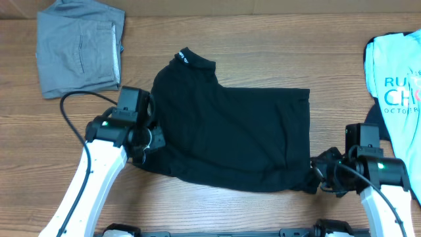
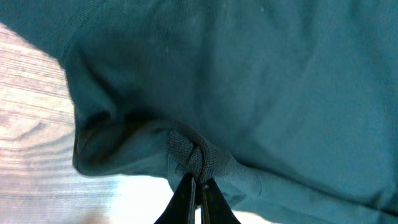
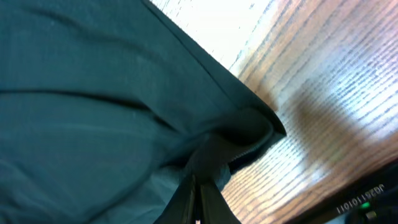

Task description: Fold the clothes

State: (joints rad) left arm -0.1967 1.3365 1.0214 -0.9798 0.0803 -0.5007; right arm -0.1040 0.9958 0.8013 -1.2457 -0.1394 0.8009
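Observation:
A black polo shirt [image 1: 230,135] lies partly folded in the middle of the wooden table, collar at the far left. My left gripper [image 1: 150,139] is shut on a bunched edge of the shirt [image 2: 194,158] at its left side. My right gripper [image 1: 316,170] is shut on the shirt's near right corner [image 3: 217,158]. In both wrist views the fabric looks dark teal and the fingertips [image 2: 194,182] [image 3: 198,183] pinch a fold of it well above the table.
Folded grey shorts [image 1: 79,49] lie at the far left corner. A light blue printed T-shirt [image 1: 398,79] lies at the right edge. Bare wood [image 1: 217,210] runs along the front edge between my arms.

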